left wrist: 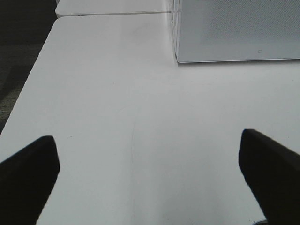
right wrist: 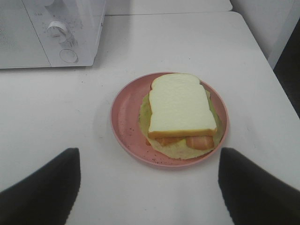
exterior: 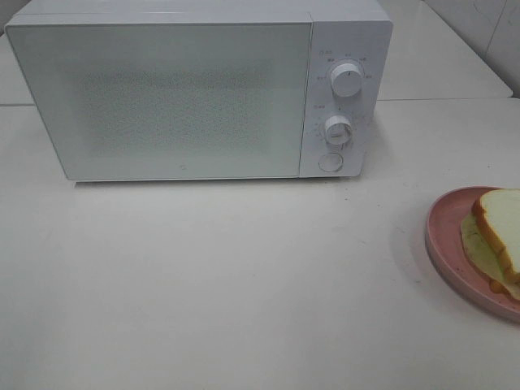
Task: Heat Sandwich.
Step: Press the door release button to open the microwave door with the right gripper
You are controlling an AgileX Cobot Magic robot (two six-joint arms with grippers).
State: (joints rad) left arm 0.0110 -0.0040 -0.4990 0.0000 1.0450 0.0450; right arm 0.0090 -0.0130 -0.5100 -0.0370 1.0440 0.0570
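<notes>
White table (exterior: 244,284) bears microwave (exterior: 179,89), markings illegible, and sandwich (right wrist: 180,105); left gripper (left wrist: 147,140), right gripper (right wrist: 149,154) spread wide, empty.

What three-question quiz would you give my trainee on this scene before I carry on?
1. True or false: the door of the microwave is shut.
2. Pick one: the sandwich lies on A) a metal tray, B) a pink plate, C) a paper napkin.
3. Fill in: the left tool and the right tool each grip nothing, and their jaws stand ____.

Key: 1 true; 2 B; 3 open.
</notes>
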